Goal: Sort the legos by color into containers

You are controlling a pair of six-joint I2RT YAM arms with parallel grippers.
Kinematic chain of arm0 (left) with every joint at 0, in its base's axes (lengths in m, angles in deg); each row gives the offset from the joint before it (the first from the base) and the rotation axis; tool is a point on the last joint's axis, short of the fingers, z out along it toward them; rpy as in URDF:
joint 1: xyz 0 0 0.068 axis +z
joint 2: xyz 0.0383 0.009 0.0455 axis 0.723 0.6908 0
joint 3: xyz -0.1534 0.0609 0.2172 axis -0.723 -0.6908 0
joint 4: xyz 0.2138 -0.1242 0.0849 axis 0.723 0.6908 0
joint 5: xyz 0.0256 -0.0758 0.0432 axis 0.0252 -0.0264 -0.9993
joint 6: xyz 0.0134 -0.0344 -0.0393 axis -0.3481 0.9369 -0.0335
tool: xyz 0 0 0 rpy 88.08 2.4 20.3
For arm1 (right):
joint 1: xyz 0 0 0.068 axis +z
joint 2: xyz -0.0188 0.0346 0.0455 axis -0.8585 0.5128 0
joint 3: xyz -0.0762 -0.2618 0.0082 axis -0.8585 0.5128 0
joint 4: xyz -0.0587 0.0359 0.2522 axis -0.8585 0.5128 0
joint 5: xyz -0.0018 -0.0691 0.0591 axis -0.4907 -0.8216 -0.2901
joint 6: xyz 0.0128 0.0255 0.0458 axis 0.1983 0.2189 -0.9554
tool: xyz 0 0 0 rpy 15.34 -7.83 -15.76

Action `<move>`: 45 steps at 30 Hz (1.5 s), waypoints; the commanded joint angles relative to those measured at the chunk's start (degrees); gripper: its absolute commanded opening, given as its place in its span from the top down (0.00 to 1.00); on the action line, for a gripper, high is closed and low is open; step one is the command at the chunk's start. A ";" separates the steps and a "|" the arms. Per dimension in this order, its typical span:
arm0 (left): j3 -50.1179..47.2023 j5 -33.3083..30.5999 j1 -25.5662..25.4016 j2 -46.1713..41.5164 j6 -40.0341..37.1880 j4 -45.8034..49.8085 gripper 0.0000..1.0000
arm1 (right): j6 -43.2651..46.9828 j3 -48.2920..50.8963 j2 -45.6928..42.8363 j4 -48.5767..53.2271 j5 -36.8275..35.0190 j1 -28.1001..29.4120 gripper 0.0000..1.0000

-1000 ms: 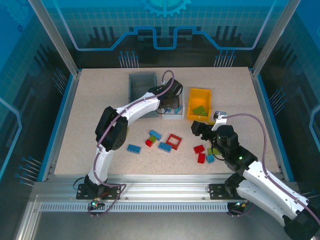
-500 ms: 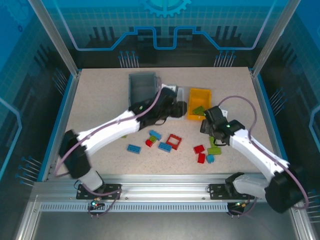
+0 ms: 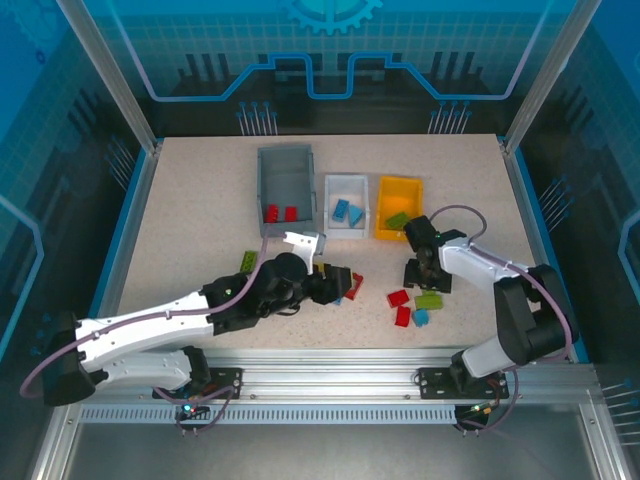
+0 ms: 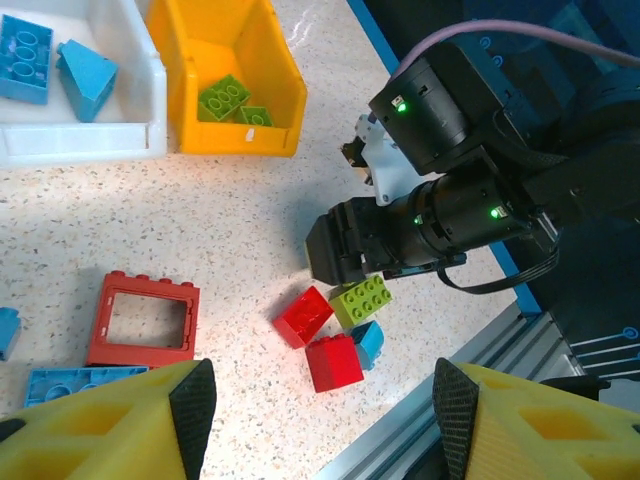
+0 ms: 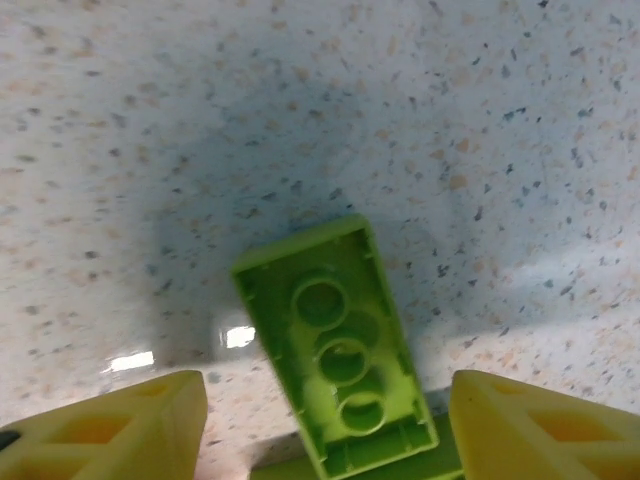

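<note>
Room for movement lies along the left and far sides of the table (image 3: 190, 200) in the overhead view, where the speckled top is bare up to the blue side rails. Three bins stand in a row at the far middle. The grey bin (image 3: 285, 170) on the left holds two red pieces (image 3: 270, 212), the white bin (image 3: 346, 183) holds blue ones, and the yellow bin (image 3: 400, 190) on the right holds green. Half a second earlier the left arm reached over the white bin. It now stretches low from the near left corner, the left gripper (image 3: 335, 285) above the loose bricks at centre and covering part of the red frame (image 3: 353, 287). The right gripper (image 3: 418, 272) has dropped from the yellow bin's near corner to the table beside a green brick (image 3: 429, 300).

From the left wrist, the left gripper (image 4: 325, 400) is spread wide with nothing between its fingers. The red frame (image 4: 143, 318) lies flat, a blue plate (image 4: 70, 380) just beside its near side. Two loose red bricks (image 4: 303, 315), the green brick (image 4: 361, 299) and a blue brick (image 4: 368, 340) huddle close to the table's near edge, just beside the black right gripper (image 4: 345, 250).

From the right wrist, an upturned green brick (image 5: 340, 360) lies at an angle, hollow side and three round tubes facing up. It sits between the parted fingers (image 5: 120, 420) of the right gripper (image 5: 325, 400), touching neither.
</note>
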 commanded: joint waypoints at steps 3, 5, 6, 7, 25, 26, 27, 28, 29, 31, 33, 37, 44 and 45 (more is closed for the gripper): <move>0.21 -3.27 -0.44 -2.32 1.17 -0.40 0.37 | 1.53 -1.15 2.19 0.78 5.45 -4.46 0.46; 0.77 -3.26 -0.49 -1.68 0.85 -0.69 0.37 | 2.06 -1.65 3.30 0.36 6.87 -4.86 0.48; 1.11 -3.20 -0.49 -1.26 0.76 -0.63 0.37 | 2.24 -1.93 4.02 0.23 7.40 -4.82 0.51; 1.33 -3.10 -0.51 -1.01 0.77 -0.77 0.37 | 2.29 -2.12 4.61 0.05 7.95 -4.82 0.52; 1.71 -9.17 -0.47 -3.39 -0.17 4.11 0.37 | 2.65 -15.57 -2.73 -4.02 -2.20 3.43 0.71; 2.09 -9.61 -0.43 -3.48 -0.19 4.72 0.37 | 2.70 -17.52 -0.40 -5.19 -0.80 2.83 0.71; 2.35 -10.01 -0.47 -3.57 -0.21 5.41 0.37 | 2.44 -19.73 2.03 -6.21 0.82 2.00 0.71; 2.61 -10.43 -0.46 -3.65 -0.08 6.21 0.37 | 2.14 -21.69 4.15 -6.80 1.95 1.17 0.71; 2.78 -10.84 -0.43 -3.74 0.03 6.82 0.37 | 1.72 -24.20 6.91 -7.00 3.15 0.32 0.71; 2.61 -11.24 -0.47 -4.07 0.29 7.74 0.37 | 0.98 -29.55 12.20 -6.85 5.27 -1.04 0.71; 2.38 -11.84 -0.46 -4.27 1.00 9.16 0.37 | 0.04 -34.67 17.92 -5.69 7.18 -2.25 0.70; 2.51 -12.49 -0.45 -4.27 2.31 12.79 0.37 | -0.63 -42.35 26.56 -2.79 9.32 -3.84 0.66; 2.08 -12.75 0.70 -4.36 7.52 20.99 0.37 | 0.17 -42.70 24.11 -3.03 8.61 -4.23 0.43; 1.87 -12.32 1.12 -4.52 7.99 21.81 0.37 | 0.48 -42.16 22.59 -3.30 8.30 -4.12 0.42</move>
